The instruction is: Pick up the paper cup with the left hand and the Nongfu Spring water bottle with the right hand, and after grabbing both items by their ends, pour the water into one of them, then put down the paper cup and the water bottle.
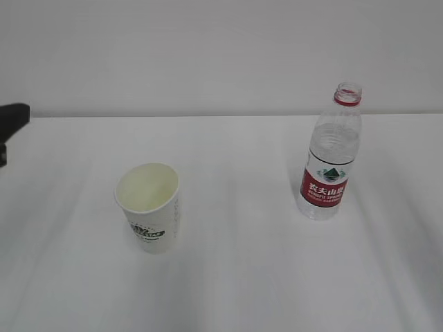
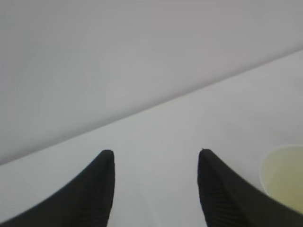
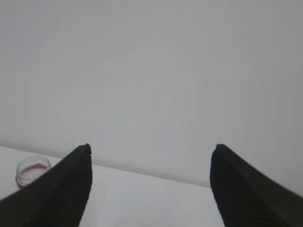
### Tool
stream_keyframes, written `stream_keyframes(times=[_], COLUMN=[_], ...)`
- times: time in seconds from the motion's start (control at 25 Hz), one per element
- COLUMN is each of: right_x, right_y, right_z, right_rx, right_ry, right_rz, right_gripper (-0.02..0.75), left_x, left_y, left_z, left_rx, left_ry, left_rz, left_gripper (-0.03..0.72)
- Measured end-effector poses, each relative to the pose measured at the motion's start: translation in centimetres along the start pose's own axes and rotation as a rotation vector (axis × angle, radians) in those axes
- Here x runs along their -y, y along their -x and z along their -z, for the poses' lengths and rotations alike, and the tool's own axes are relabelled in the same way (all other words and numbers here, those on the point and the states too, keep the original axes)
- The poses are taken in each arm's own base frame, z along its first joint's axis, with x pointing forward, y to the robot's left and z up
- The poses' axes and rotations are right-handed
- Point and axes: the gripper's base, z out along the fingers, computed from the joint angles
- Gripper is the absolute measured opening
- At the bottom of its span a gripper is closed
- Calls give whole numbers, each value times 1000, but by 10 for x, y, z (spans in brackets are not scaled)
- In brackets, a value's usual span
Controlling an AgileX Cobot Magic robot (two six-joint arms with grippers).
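Fingers point(image 2: 106, 189) of both hands spread, empty — left hand point(image 2: 156, 189) beside paper cup point(image 1: 147, 206), right hand point(image 3: 150, 189) raised.

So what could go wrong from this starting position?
The Nongfu Spring water bottle stands tall and uncapped; a clumsy grasp could tip it and spill water. The paper cup looks light and empty, so the left gripper, with the cup off to its right, might knock it over. Both grippers are open, holding nothing.

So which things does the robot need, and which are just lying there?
Needed:
- paper cup
- Nongfu Spring water bottle
- left pincer, open
- right pincer, open

Just there:
- white table; nothing else lies about
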Motion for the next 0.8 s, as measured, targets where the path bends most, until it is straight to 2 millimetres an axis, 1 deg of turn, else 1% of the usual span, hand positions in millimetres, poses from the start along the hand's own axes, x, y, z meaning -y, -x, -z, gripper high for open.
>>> stream_keyframes(times=[0.08,0.16,0.28,0.48,0.64,0.8], right_x=[-2,-4,-6,-6,-6,-6], right_y=[-8,-17,-29,-32,-32,-32], right_z=[1,3,6,6,6,6], right_rx=[-25,-53,-99,-126,-128,-129], right_ry=[5,9,15,13,9,7], right_rz=[-17,-28,-33,-68,-129,-153], right_gripper=[588,588,588,587,587,587], left_x=[6,10,15,17,17,17], left_y=[-15,-33,-49,-52,-51,-51], left_z=[0,6,13,18,18,18], left_rx=[-24,-29,4,69,80,82], left_ry=[-24,-37,-41,-46,-47,-47], left_rz=[2,28,90,132,133,133], left_gripper=[412,412,412,410,409,404])
